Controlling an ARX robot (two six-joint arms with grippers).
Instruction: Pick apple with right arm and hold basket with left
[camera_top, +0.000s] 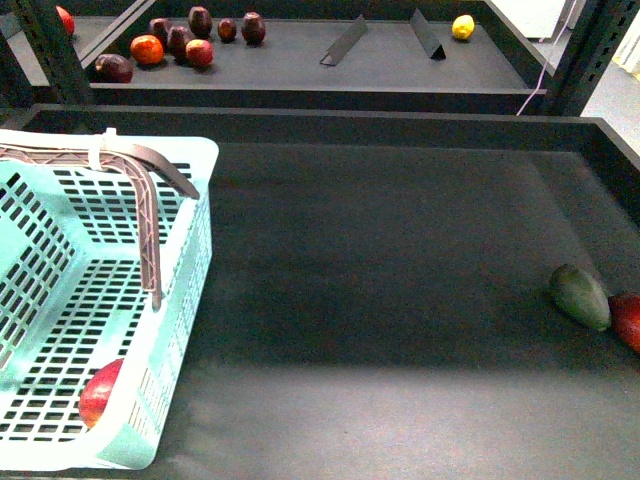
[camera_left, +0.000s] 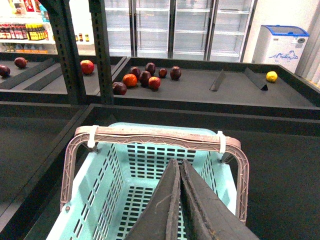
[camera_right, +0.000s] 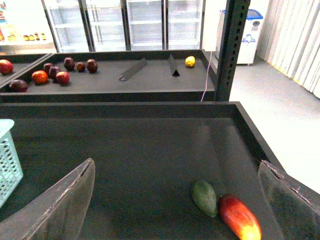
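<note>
We hover our left gripper (camera_left: 179, 200) pressed together above the basket (camera_top: 180, 300), where the apple (camera_top: 100, 393) already rests; our right gripper (camera_right: 175, 200) hangs spread, empty, over the tabletop (camera_top: 380, 300).

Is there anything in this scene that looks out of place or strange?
Nothing looks spilled or damaged. The basket stands upright with its handle arching across it, and a red apple lies in its near corner. A green fruit and a red fruit lie side by side on the dark shelf.
</note>
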